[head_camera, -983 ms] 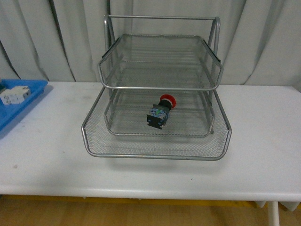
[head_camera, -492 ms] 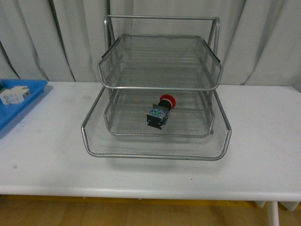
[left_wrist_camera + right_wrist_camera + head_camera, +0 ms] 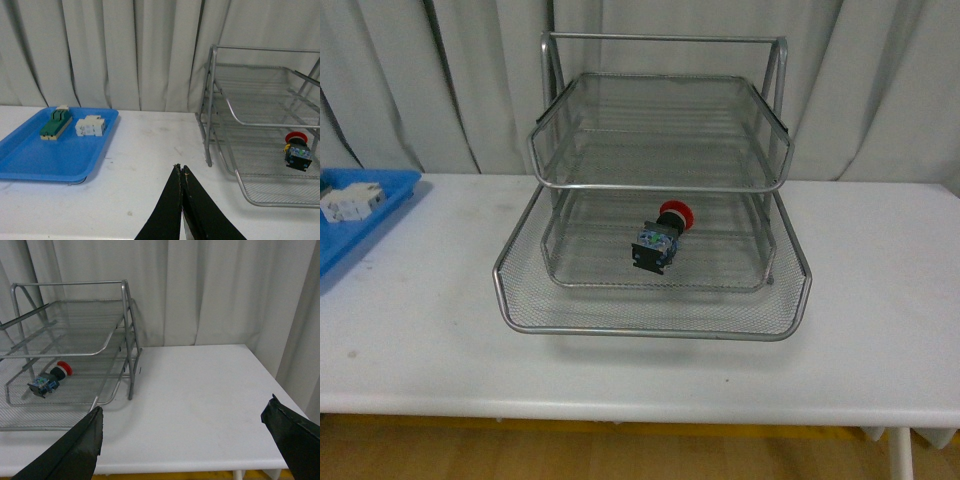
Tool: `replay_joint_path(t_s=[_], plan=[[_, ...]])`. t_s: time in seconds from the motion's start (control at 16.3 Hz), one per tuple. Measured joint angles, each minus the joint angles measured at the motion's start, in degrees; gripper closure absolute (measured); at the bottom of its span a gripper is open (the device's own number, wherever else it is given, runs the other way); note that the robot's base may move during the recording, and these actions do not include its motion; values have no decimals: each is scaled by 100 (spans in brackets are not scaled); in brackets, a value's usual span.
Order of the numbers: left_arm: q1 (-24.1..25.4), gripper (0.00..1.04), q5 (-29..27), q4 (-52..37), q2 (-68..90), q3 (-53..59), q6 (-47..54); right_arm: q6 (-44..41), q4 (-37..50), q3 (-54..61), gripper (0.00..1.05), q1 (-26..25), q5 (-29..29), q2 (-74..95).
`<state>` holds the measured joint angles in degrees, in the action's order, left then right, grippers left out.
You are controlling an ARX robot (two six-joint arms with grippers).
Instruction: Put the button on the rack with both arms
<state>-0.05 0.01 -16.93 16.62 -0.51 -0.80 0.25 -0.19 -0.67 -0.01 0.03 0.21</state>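
Observation:
The button (image 3: 661, 237), red-capped with a black-and-bluish body, lies on its side on a lower mesh tier of the silver rack (image 3: 650, 312). Both wrist views show it there too: button (image 3: 297, 152) and button (image 3: 50, 378). Neither arm appears in the front view. My left gripper (image 3: 181, 169) is shut with nothing between its fingers, hanging over bare table to the left of the rack (image 3: 215, 125). My right gripper (image 3: 183, 412) stands wide open and empty over the table to the right of the rack (image 3: 131, 370).
A flat blue tray (image 3: 30, 160) sits on the table's left, holding a green-and-cream switch (image 3: 55, 123) and a white blocky component (image 3: 89, 126). White curtains hang behind the table. The table's front edge (image 3: 640, 405) runs close to the rack.

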Motion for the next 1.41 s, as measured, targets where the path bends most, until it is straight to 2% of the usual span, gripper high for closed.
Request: replay_joint_path(t_s=[0.55, 0.68, 0.86, 0.92, 1.04, 1.11, 1.29, 1.35, 1.41], plan=[[0, 103, -2, 691, -673, 0, 0, 0, -2, 0, 7, 0, 0, 0], [0, 103, -2, 1733, -1604, -4, 0, -2, -2, 0, 7, 0, 2, 0], [0, 103, -4, 1705, -1613, -4, 0, -7, 0, 0, 7, 0, 0, 0], [0, 100, -2, 1722, -1613, -4, 0, -7, -2, 0, 7, 0, 0, 0], [0, 82, -7, 1711, -1613, -4, 0, -7, -9, 0, 7, -2, -11, 2], [0, 68, -2, 1714, -1613, -4, 0, 87, 577, -42, 7, -157, -549, 693], [0, 40, -2, 1711, -1613, -4, 0, 503, 2702, -804, 7, 179, -511, 3482], [0, 28, -2, 1711, -1613, -4, 0, 769, 3370, -1403, 7, 407, -466, 4734], [0, 15, -2, 1714, -1613, -4, 0, 975, 3467, -1978, 7, 616, -372, 5718]])
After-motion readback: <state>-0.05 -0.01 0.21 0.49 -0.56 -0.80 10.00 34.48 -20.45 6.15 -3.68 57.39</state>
